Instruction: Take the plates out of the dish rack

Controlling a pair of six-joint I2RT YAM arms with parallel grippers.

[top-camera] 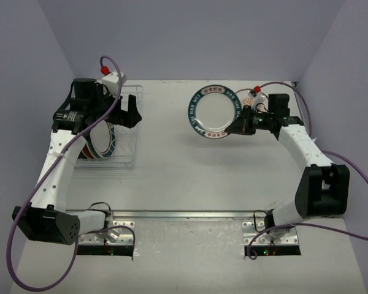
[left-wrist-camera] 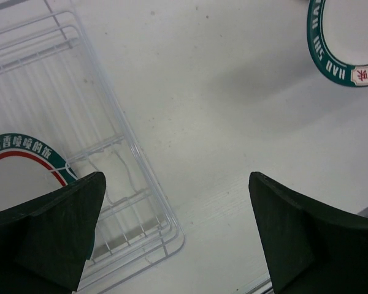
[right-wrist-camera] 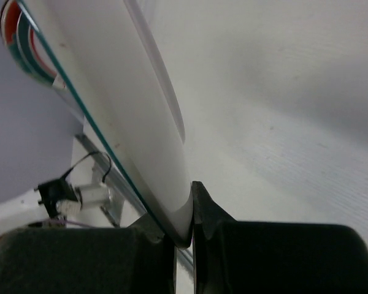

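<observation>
— Where does the dish rack (top-camera: 126, 153) sit?
— At the far left of the surface (top-camera: 172, 177), partly under the left arm (top-camera: 61, 153).
— What is in it?
— The racked plates (top-camera: 101, 142), on edge in its near left part. The arm hides some, so I cannot count them.
— And the left tool (top-camera: 127, 114)?
— Above the rack's right side, to the right of those plates.
— Anything outside the rack?
— One plate (top-camera: 213, 110), right of centre toward the far edge, well apart from the rack. It is tilted, with its right rim between the fingers of the right tool (top-camera: 240, 124), which is just to its right. At least one more is behind that tool.
</observation>
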